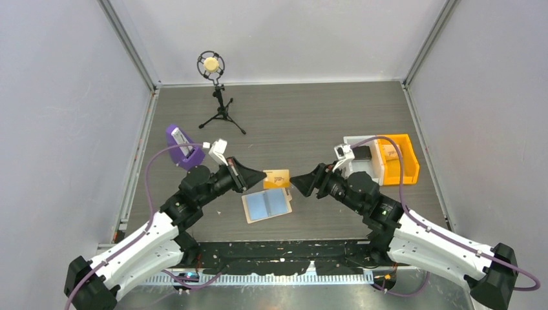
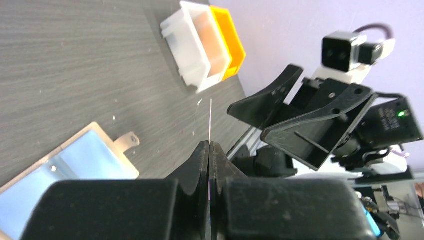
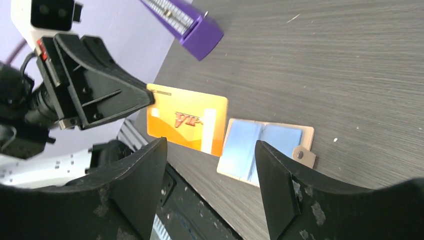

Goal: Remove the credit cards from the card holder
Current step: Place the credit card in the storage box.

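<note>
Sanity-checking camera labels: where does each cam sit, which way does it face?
Top external: above and behind the bases, looking down on the table; both arms show, left pincer shut on the orange card, right pincer open.
Left wrist: on the left arm, looking past its own shut fingers at the right pincer and the bins.
Right wrist: on the right arm, looking between its own open fingers at the left pincer and the purple stand.
Shared: the wrist views face each other; all three show the card holder.

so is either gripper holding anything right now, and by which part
The left gripper is shut on the orange card, pinching it at one short edge. The right gripper is open and holds nothing.
</note>
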Controlling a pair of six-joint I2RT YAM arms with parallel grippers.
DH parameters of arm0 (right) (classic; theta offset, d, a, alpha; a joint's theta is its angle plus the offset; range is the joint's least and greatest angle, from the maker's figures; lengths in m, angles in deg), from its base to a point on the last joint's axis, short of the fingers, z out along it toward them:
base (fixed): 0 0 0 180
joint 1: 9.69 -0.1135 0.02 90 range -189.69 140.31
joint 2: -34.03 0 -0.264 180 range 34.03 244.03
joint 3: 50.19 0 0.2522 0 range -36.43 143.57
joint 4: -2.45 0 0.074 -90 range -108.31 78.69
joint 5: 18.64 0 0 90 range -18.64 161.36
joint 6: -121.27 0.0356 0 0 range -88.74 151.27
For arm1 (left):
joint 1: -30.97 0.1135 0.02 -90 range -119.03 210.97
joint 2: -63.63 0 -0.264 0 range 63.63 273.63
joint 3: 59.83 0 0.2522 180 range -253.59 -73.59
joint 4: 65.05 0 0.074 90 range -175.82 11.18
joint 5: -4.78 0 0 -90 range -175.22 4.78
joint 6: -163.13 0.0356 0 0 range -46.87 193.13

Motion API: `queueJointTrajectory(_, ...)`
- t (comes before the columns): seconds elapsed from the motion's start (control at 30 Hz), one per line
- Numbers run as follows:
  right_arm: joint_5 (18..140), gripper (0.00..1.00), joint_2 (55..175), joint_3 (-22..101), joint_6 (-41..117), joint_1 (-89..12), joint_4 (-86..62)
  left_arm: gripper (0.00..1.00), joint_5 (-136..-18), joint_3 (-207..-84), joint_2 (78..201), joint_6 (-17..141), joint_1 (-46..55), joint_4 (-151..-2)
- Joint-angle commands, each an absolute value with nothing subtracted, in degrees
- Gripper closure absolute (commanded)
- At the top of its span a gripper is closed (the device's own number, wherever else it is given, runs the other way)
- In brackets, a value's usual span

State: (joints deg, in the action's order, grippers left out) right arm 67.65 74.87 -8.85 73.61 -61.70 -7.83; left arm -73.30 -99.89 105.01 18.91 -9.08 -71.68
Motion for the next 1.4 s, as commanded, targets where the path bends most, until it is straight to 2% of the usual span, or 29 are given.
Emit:
queueJointTrajectory(0.0,60.61,0.28,73.71,-10.16,78.01,-60.79,-0.84,1.00,-78.32,-98.91,104.36,13.20,-9.11,-59.00)
queueJointTrajectory(0.1,63.14,0.29,74.65,-11.64,78.80,-59.91,3.22,1.00,-80.03,-97.06,104.83,9.72,-9.40,-53.69)
queueJointTrajectory(0.33,69.07,0.43,80.83,-13.82,79.54,-58.57,17.75,1.00,-82.96,-96.02,106.46,8.22,-10.61,-49.75)
queueJointTrajectory(0.6,66.41,0.52,83.86,-16.68,80.82,-58.39,27.24,1.00,-84.59,-92.99,109.71,6.20,-12.28,-41.96)
queueJointTrajectory(0.67,66.02,0.57,84.02,-16.55,80.72,-58.42,28.10,1.00,-84.66,-92.86,110.30,6.23,-12.57,-41.26)
queueJointTrajectory(0.73,65.72,0.66,83.97,-16.50,80.58,-58.31,28.22,1.00,-84.75,-92.84,110.45,6.25,-12.69,-41.15)
queueJointTrajectory(0.8,65.83,0.81,83.77,-16.39,80.30,-58.04,28.04,1.00,-84.73,-92.60,110.28,6.59,-12.71,-41.36)
queueJointTrajectory(0.9,67.23,0.89,83.13,-15.44,78.97,-57.09,25.39,0.99,-86.30,-93.40,109.60,7.71,-12.71,-45.93)
queueJointTrajectory(1.03,73.80,0.93,82.51,-14.41,76.05,-53.54,22.64,0.71,-85.92,-96.01,108.73,10.94,-12.69,-55.55)
queueJointTrajectory(1.17,80.70,0.94,81.56,-11.02,71.47,-47.38,15.07,0.48,-85.49,-97.06,108.45,12.37,-12.71,-61.01)
queueJointTrajectory(1.2,83.87,0.94,81.66,-9.57,69.51,-46.02,12.58,0.39,-83.90,-97.60,108.45,12.70,-12.67,-63.20)
queueJointTrajectory(1.3,92.03,0.95,82.51,-6.20,64.87,-40.01,7.41,0.24,-81.81,-99.70,108.58,15.35,-12.71,-69.02)
queueJointTrajectory(1.37,95.16,0.95,83.13,-4.36,61.81,-36.17,0.68,0.19,-80.30,-101.59,108.63,17.63,-12.70,-73.88)
